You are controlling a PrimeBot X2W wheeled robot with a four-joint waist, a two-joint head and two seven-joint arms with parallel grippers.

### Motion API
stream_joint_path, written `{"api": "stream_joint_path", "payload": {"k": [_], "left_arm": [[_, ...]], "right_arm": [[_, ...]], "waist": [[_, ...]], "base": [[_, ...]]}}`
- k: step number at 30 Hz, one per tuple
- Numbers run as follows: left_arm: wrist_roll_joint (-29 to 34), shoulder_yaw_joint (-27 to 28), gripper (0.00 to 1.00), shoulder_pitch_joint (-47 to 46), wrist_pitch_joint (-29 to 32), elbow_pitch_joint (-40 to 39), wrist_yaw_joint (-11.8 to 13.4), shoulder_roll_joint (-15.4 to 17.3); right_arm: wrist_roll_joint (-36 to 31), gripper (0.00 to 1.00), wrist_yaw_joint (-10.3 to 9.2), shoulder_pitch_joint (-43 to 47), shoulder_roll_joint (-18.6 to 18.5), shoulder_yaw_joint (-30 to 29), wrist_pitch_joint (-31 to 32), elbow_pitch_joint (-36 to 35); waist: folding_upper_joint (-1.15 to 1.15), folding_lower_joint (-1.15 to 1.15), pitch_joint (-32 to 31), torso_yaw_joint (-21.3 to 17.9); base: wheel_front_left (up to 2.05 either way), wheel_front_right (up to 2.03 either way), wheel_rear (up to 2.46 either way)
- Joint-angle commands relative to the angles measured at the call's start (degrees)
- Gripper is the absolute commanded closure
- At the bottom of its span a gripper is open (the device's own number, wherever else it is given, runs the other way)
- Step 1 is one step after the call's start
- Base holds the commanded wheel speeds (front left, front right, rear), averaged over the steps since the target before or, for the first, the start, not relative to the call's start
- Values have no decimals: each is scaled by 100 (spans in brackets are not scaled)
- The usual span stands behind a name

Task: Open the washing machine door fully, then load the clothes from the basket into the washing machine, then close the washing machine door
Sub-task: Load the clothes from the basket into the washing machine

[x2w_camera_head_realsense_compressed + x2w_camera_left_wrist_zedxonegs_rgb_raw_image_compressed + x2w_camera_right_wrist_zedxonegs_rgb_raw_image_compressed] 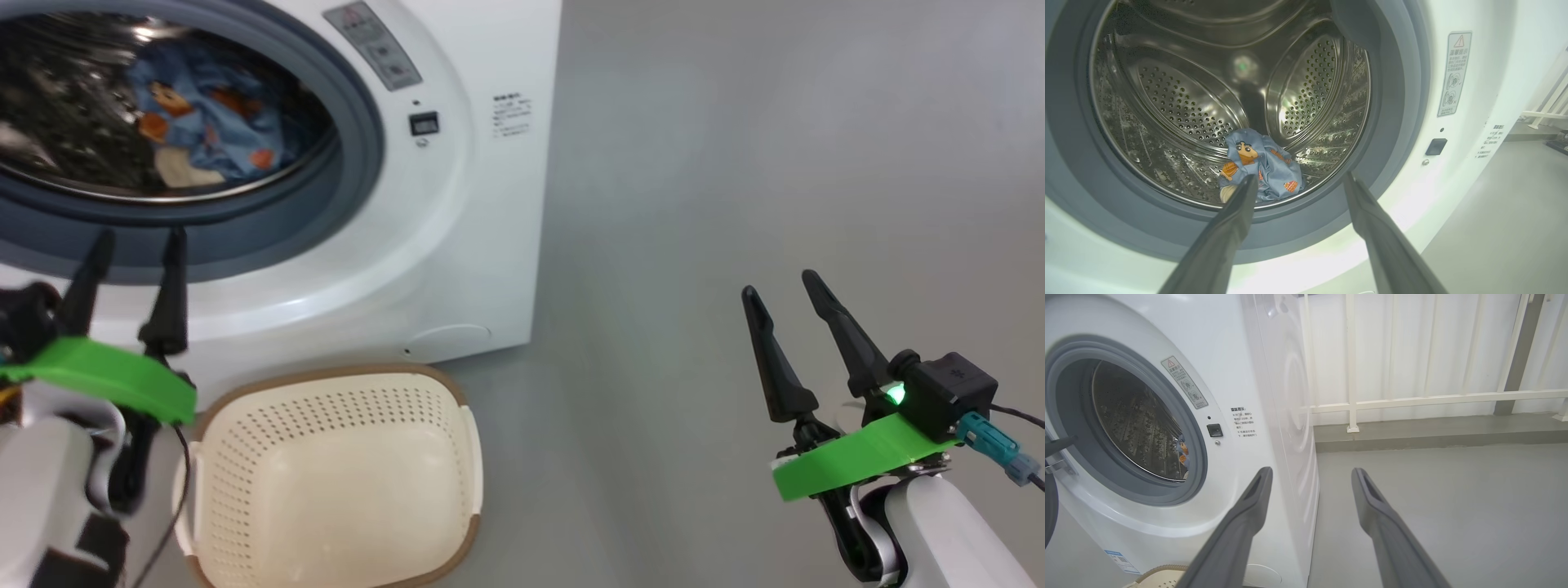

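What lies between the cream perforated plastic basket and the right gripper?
In the head view, bare grey floor alone lies between the cream perforated plastic basket and the open, dark-fingered right gripper.

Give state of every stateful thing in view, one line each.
washing machine: opening uncovered, drum exposed.
clothes: bunched, lying at the drum's bottom.
basket: upright on the floor before the machine, looks empty.
left gripper: open, empty, in front of the drum opening.
right gripper: open, empty, over the floor right of the machine.
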Motion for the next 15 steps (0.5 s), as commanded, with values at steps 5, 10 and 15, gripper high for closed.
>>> {"api": "stream_joint_path", "payload": {"k": [5, 10, 15], "left_arm": [[237, 523, 0, 607, -36, -514, 4, 96], [461, 880, 0, 1397, -37, -972, 3, -39], [619, 1178, 0, 1943, -37, -1356, 49, -82]], "right_arm": [[147, 0, 25, 130, -176, 69, -46, -52], [252, 0, 25, 245, -268, 70, -46, 0], [318, 0, 25, 359, -364, 20, -46, 3]], "waist": [[0, 1, -628, 537], [0, 1, -872, 696], [0, 1, -1004, 812]], "base": [[0, 0, 0], [0, 0, 0], [0, 0, 0]]}}
